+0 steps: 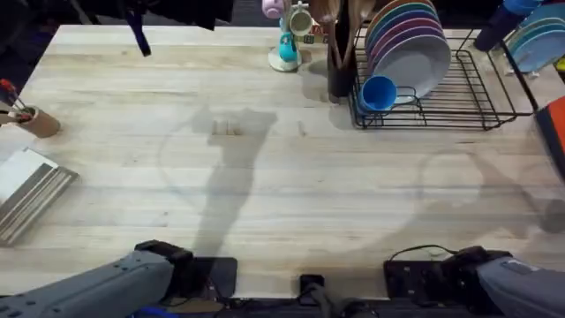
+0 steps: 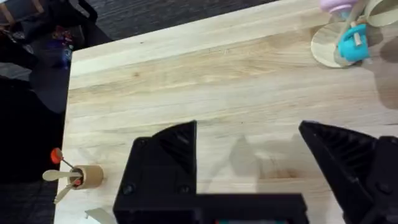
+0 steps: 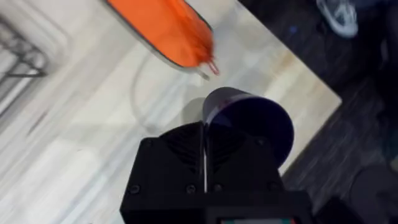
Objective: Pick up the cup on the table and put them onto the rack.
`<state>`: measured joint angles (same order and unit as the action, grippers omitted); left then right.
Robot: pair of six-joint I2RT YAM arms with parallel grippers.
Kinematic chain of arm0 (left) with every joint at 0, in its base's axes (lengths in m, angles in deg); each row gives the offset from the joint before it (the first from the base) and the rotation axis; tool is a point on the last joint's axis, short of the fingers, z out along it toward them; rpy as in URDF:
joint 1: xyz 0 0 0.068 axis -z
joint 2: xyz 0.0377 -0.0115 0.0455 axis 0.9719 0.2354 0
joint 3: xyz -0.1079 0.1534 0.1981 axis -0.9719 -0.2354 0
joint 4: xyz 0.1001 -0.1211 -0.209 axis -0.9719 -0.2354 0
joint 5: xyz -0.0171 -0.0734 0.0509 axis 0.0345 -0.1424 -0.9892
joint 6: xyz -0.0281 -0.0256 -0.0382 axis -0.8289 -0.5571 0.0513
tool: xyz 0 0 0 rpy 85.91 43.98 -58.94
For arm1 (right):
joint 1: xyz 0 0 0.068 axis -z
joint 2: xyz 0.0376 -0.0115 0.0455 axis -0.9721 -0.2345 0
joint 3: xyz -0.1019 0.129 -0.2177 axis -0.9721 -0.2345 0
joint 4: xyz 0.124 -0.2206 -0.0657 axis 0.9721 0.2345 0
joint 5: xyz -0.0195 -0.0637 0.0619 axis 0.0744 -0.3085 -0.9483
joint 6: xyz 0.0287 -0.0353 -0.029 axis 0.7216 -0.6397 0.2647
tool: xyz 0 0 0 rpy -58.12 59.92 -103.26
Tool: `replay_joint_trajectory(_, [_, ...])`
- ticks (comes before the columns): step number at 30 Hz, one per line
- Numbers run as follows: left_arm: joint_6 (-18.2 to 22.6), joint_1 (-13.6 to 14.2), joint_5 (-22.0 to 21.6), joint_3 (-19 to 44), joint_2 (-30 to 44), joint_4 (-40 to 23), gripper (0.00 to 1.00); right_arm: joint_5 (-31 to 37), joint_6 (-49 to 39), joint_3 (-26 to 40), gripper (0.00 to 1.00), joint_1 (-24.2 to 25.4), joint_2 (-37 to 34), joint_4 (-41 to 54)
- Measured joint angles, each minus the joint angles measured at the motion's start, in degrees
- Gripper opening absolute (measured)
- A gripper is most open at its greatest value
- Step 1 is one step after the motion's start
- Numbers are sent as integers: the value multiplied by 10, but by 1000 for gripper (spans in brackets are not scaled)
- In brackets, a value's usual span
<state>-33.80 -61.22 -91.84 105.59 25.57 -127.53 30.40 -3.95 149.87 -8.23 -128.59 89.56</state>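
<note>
The bright-blue cup (image 1: 380,92) lies on its side in the front left corner of the black wire rack (image 1: 494,113), just in front of the row of coloured plates (image 1: 408,40). The left arm is drawn back at the near edge of the table (image 1: 265,177), far from the rack; the right one is out over the table's right side. In the left wrist view my left gripper (image 2: 247,134) is open over bare wood, nothing between its black fingers. My right gripper (image 3: 204,127) is shut, its fingers closed on the wall of the dark navy cup.
A teal mug tree (image 1: 287,40) with small mugs stands left of the rack. A wooden utensil holder (image 1: 35,121) and a stack of boards (image 1: 26,190) sit at the table's left. An orange object (image 3: 165,28) lies beyond the right gripper.
</note>
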Motion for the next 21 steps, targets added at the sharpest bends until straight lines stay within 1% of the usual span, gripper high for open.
replay_joint_trajectory(2, [0,0,0,0,0,0,993,0,-1,4,30,-30,10,3])
replay_joint_trajectory(6, [0,0,0,0,0,0,993,-1,0,16,30,-114,26,12])
replay_joint_trajectory(12, [0,-2,2,0,0,-1,993,-4,11,75,29,-254,27,40])
replay_joint_trajectory(16, [-7,-17,2,0,0,-3,993,-6,13,119,29,-352,27,46])
replay_joint_trajectory(21, [-22,-48,2,0,0,-15,993,-8,14,164,29,-468,27,47])
